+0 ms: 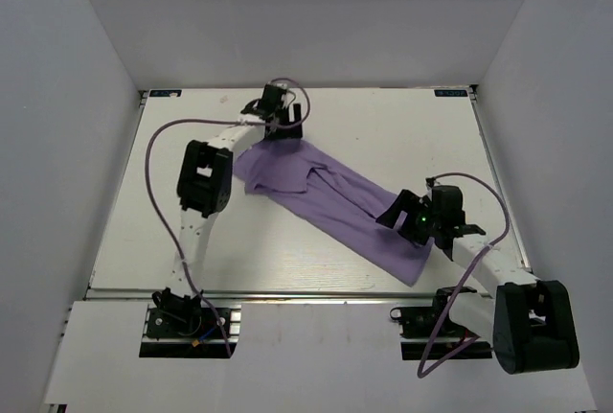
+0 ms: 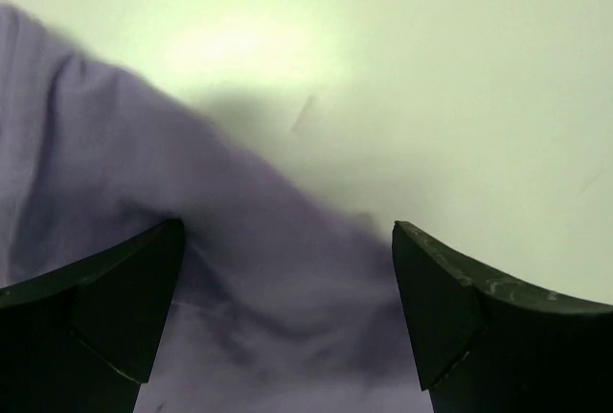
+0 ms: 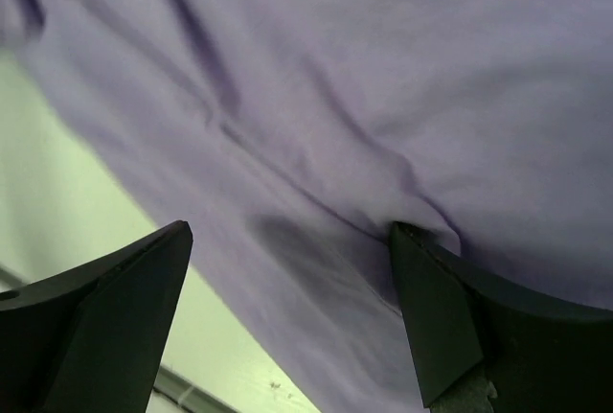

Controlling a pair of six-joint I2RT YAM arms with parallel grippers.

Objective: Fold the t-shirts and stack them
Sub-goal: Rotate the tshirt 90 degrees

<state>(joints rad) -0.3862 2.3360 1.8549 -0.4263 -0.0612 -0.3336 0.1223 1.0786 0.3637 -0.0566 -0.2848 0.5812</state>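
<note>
while the lavender t-shirt (image 1: 326,200) lies in a diagonal band across the white table (image 1: 402,135), the left gripper (image 1: 279,126) reaches, elbow raised, to its far end, jaws spread wide over the cloth's edge and closed on nothing; the right gripper (image 1: 403,217) hovers over the near end, just as wide and empty. broad tabletop shows on both sides of the shirt, whose near corner lies close to the front edge.
</note>
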